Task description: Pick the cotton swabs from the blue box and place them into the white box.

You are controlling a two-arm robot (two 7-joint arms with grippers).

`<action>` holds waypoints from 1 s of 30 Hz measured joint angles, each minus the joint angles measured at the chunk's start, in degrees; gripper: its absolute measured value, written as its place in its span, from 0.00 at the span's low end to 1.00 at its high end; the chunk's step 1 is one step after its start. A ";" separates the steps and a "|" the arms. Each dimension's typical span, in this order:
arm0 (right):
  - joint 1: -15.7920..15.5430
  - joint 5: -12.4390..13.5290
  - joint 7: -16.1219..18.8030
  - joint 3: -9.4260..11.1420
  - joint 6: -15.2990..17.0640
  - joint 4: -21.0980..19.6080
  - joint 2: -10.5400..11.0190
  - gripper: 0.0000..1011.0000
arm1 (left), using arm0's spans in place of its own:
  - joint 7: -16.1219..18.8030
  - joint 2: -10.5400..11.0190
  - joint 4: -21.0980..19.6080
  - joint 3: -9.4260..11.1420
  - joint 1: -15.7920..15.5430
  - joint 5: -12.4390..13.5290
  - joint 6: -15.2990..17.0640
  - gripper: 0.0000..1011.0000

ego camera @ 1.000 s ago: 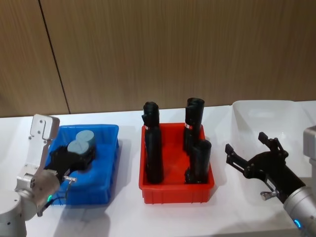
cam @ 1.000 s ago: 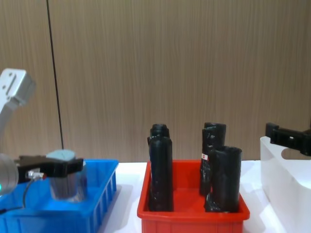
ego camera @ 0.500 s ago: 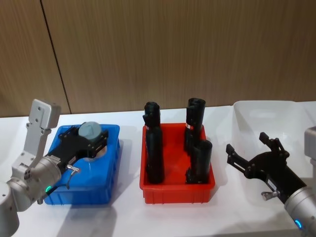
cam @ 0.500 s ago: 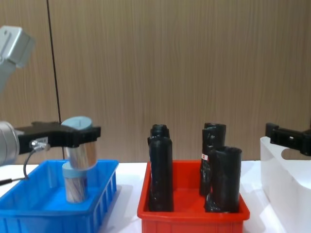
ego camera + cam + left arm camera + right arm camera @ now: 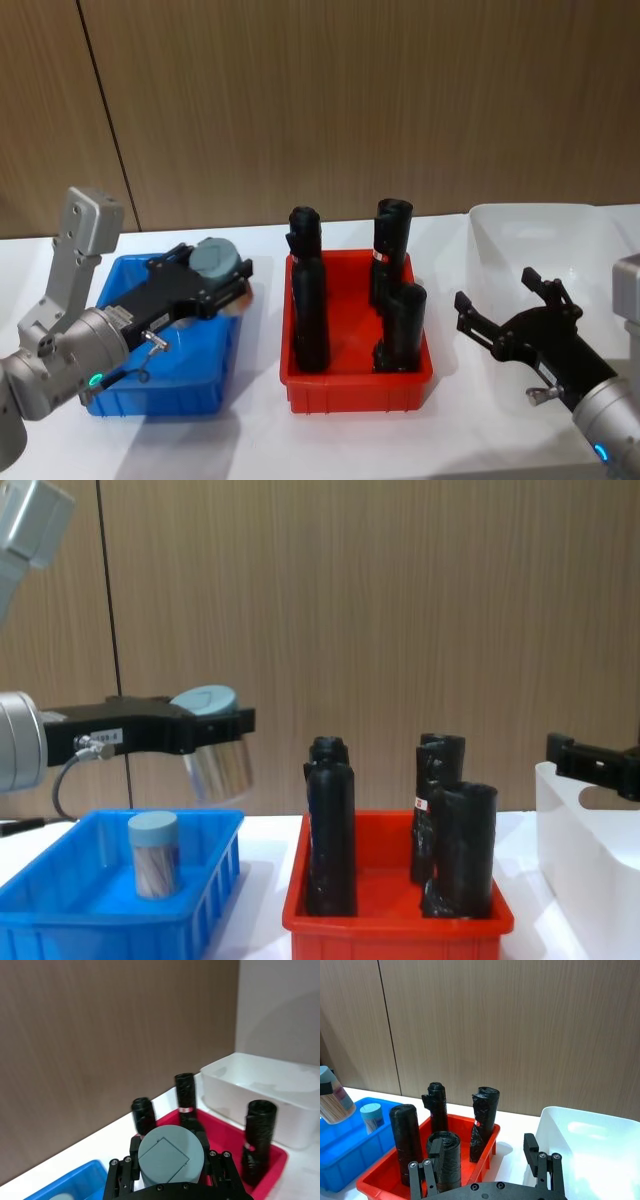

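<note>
My left gripper (image 5: pixel 222 276) is shut on a cotton swab tub (image 5: pixel 217 260) with a pale blue-grey lid. It holds the tub tilted in the air above the right edge of the blue box (image 5: pixel 170 385). In the chest view the held tub (image 5: pixel 215 752) hangs well above the box rim (image 5: pixel 210 880). A second cotton swab tub (image 5: pixel 154 855) stands upright inside the blue box. The white box (image 5: pixel 560 240) is at the far right. My right gripper (image 5: pixel 497 288) hovers open beside its left wall, holding nothing.
A red bin (image 5: pixel 355 385) with several tall rolls of black plastic bags stands between the blue box and the white box. The rolls rise well above the bin's rim. A wooden wall runs behind the white table.
My left gripper has lifted one swab tub out of the blue box and carried it up and to the right, toward the red bin. The other tub stayed in the box. The right arm has not moved.
</note>
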 joint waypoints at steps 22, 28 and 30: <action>0.00 0.00 0.00 0.00 0.00 0.00 0.00 0.99 | -19.69 -0.28 3.30 1.13 -3.14 -2.09 0.50 0.66; 0.00 0.00 0.00 0.00 0.00 0.00 0.00 0.99 | -21.50 -0.24 4.04 1.43 -3.36 -2.33 0.65 0.66; 0.00 0.00 0.00 0.00 0.00 0.00 0.00 0.99 | -21.67 -0.20 4.13 1.48 -3.37 -2.42 0.66 0.66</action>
